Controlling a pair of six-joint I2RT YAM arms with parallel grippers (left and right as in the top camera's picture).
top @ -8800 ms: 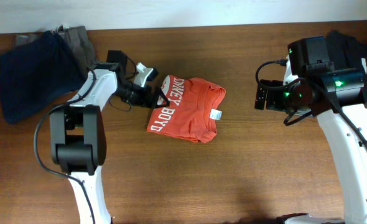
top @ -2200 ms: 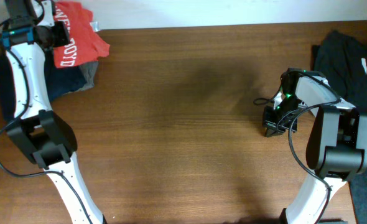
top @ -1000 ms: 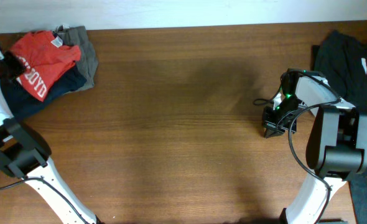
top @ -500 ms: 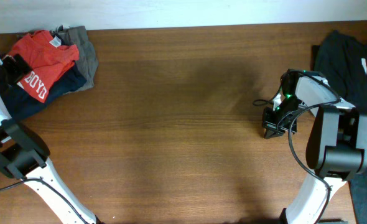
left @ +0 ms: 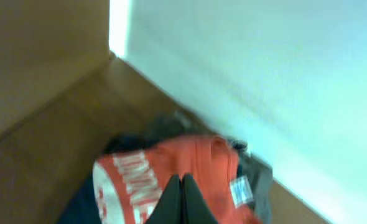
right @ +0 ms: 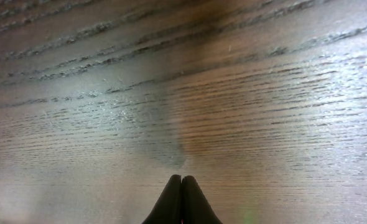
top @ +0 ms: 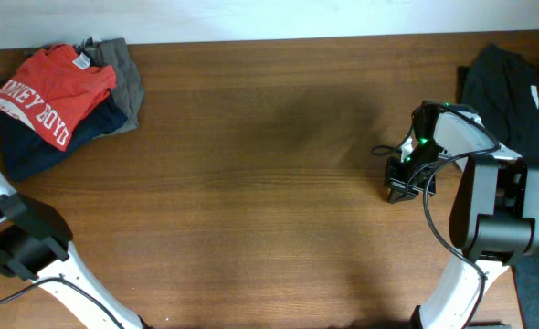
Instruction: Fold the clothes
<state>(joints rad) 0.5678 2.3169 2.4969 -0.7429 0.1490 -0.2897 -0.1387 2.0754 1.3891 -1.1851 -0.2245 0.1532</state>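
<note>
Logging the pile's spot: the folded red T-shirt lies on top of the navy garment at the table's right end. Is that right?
No: the red T-shirt lies on top of the navy garment at the table's left end, as the overhead view shows.

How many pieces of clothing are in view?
4. A red T-shirt lies on a navy garment, with a grey one beside them, at top left; a black one is at the right edge. Others may be hidden.

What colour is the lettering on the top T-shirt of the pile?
White, on the orange-red fabric T-shirt; clearest in the overhead view.
</note>
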